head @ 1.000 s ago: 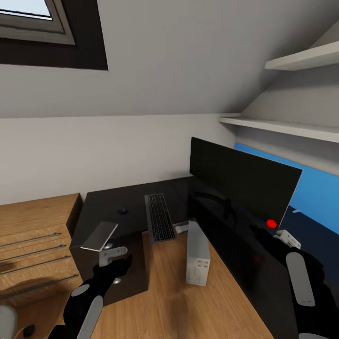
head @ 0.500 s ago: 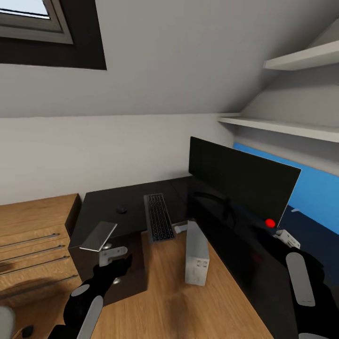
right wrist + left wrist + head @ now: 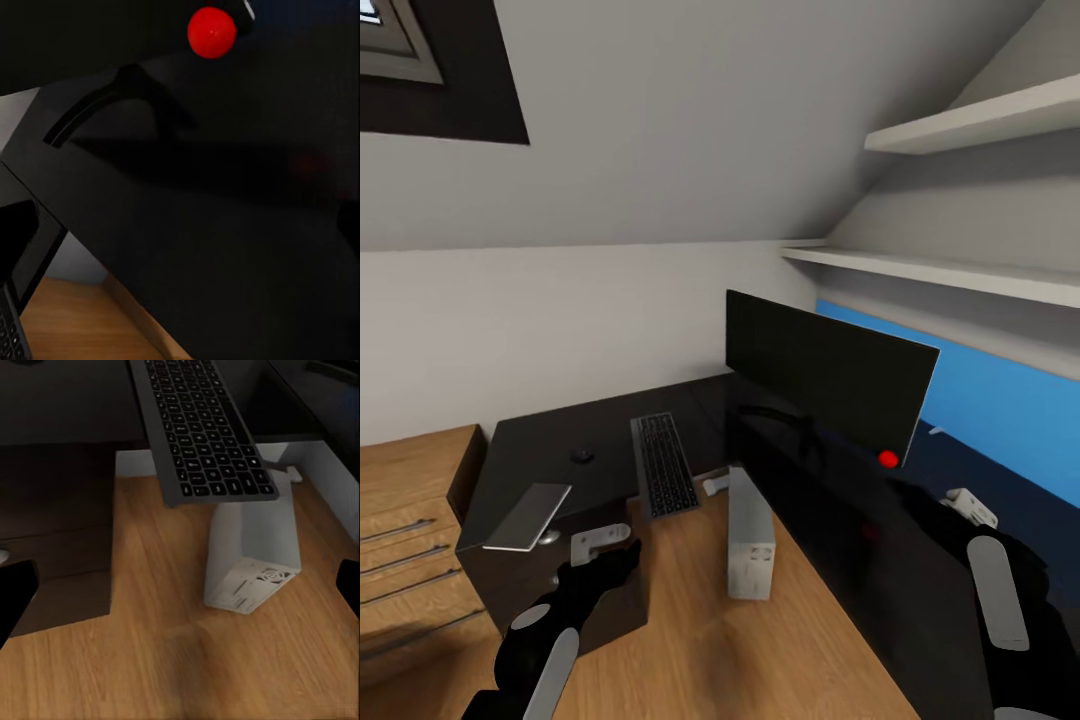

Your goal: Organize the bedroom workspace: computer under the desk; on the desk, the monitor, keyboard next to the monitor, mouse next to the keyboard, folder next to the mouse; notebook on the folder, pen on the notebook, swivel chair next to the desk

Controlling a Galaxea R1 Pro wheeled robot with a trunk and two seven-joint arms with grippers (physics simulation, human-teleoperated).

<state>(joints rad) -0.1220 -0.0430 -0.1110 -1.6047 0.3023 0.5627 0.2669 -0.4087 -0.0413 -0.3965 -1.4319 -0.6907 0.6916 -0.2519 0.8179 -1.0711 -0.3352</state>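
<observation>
The notebook (image 3: 528, 515) lies flat on the near left corner of the bench (image 3: 540, 450), over the drawer unit, its long axis running away from you and slightly rightward. Your left pincer (image 3: 600, 545) hangs just beside it, a little nearer you and to its right, so the book lies forward and left of that pincer; the left arm is plainly the nearer one. In the left wrist view the pincer's two dark tips stand wide apart with nothing between them, looking down on the keyboard (image 3: 202, 431) overhanging the bench edge and the computer (image 3: 251, 559) standing on the wood floor below. Past the notebook, the mouse (image 3: 582, 456) sits left of the keyboard, and the monitor (image 3: 825, 385) stands on the bench's right wing. Your right pincer (image 3: 970, 505) sits by the monitor's red dot; whether it is apart or together you cannot tell.
</observation>
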